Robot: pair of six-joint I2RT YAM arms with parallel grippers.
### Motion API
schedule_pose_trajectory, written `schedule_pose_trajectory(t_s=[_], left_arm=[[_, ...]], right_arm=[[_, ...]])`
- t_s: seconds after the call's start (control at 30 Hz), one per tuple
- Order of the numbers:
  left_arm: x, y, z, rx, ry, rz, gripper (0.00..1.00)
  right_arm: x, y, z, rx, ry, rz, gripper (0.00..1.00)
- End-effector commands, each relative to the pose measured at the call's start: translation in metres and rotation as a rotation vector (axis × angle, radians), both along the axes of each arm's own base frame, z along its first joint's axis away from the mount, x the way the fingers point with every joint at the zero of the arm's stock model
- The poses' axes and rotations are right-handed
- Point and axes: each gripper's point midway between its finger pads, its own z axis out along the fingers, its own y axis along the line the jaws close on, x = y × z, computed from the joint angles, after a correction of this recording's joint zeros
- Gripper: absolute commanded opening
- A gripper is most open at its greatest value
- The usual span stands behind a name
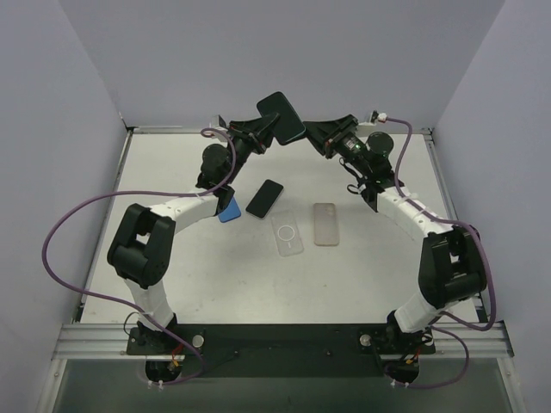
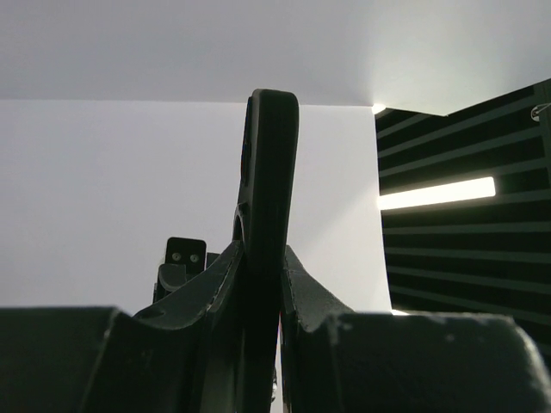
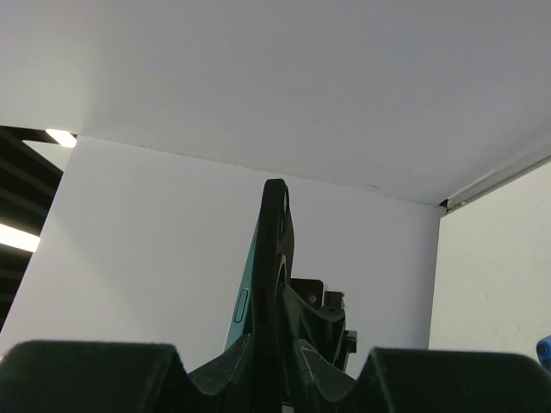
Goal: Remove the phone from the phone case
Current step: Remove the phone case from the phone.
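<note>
A phone in a black case (image 1: 282, 115) is held up in the air at the back centre, between both arms. My left gripper (image 1: 262, 131) is shut on its left end and my right gripper (image 1: 315, 132) is still slightly open around its right end. In the left wrist view the case (image 2: 270, 163) stands edge-on between my left gripper (image 2: 261, 252). In the right wrist view the black case (image 3: 275, 228) is edge-on in my right gripper (image 3: 272, 338). The phone's teal side edge (image 3: 244, 303) shows apart from the case on the left.
On the table below lie a black phone (image 1: 265, 198), a blue item (image 1: 228, 212), a clear case (image 1: 287, 234) and a pinkish case (image 1: 325, 224). Purple cables loop beside both arms. White walls enclose the table.
</note>
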Motion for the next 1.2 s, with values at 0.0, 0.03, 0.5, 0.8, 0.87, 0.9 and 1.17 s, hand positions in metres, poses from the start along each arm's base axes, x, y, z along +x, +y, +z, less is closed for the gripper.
schedule_pose_trajectory(t_s=[0.0, 0.03, 0.5, 0.8, 0.87, 0.9, 1.17], left_arm=[[-0.153, 0.086, 0.199, -0.53, -0.662, -0.11, 0.0], [-0.153, 0.086, 0.199, -0.531, -0.662, -0.112, 0.0], [-0.149, 0.081, 0.199, -0.524, -0.651, -0.123, 0.0], [-0.145, 0.073, 0.195, -0.493, -0.628, -0.142, 0.0], [-0.146, 0.07, 0.195, -0.482, -0.624, -0.151, 0.0], [-0.146, 0.067, 0.195, -0.48, -0.622, -0.157, 0.0], [-0.146, 0.047, 0.171, -0.448, -0.562, -0.202, 0.0]], right_arm=[[-0.029, 0.027, -0.116, -0.168, 0.293, 0.169, 0.19], [-0.028, 0.028, -0.116, -0.172, 0.29, 0.176, 0.23], [-0.035, 0.052, -0.116, -0.239, 0.257, 0.323, 0.24], [-0.056, 0.078, -0.099, -0.235, 0.152, 0.533, 0.25], [-0.055, 0.078, -0.097, -0.237, 0.148, 0.532, 0.25], [-0.053, 0.078, -0.096, -0.237, 0.147, 0.527, 0.26], [-0.023, 0.079, -0.075, -0.185, 0.134, 0.43, 0.26]])
